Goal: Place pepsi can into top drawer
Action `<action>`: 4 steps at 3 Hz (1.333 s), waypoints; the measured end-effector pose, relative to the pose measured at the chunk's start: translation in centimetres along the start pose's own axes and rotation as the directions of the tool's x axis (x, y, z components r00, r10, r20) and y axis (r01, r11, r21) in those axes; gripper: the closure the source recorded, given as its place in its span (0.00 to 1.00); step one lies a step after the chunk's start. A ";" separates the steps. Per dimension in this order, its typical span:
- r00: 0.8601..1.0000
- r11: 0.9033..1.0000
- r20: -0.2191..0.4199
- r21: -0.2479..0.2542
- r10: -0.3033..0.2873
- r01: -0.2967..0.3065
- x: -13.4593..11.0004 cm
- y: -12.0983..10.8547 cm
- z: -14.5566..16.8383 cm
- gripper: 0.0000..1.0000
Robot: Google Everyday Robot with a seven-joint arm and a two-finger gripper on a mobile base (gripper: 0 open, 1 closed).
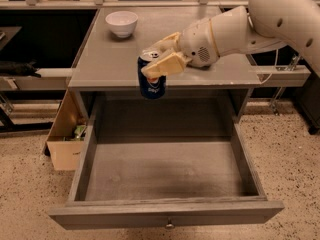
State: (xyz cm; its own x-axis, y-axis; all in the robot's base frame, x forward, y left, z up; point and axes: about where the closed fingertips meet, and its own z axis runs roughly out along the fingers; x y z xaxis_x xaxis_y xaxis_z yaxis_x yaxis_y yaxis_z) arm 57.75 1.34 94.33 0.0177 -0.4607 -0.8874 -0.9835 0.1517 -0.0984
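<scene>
The pepsi can (151,85), dark blue with a silver top, hangs upright in my gripper (161,60) in front of the cabinet top's front edge, above the back of the drawer. The cream fingers (165,65) are shut around the can's upper half. The top drawer (167,215) is pulled fully out, grey, with a small round knob (170,226) on its front panel; its inside shows nothing in it. My white arm (260,24) reaches in from the upper right.
A white bowl (122,23) stands at the back left of the grey cabinet top (110,64). A tan cardboard box (67,136) with items sits on the floor left of the drawer. Dark shelving runs behind.
</scene>
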 end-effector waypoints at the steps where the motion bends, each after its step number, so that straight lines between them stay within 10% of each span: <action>1: 1.000 1.000 -0.017 0.019 -0.008 0.008 2.3 0.8 0.2 1.00; 4: 0.991 0.990 -0.121 0.132 0.058 -0.042 18.9 9.1 -1.1 1.00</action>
State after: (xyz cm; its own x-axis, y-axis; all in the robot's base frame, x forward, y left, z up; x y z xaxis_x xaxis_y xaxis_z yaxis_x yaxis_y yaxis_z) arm 48.97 -6.98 77.18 -0.0614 -0.5537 -0.8304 -0.9511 0.2847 -0.1195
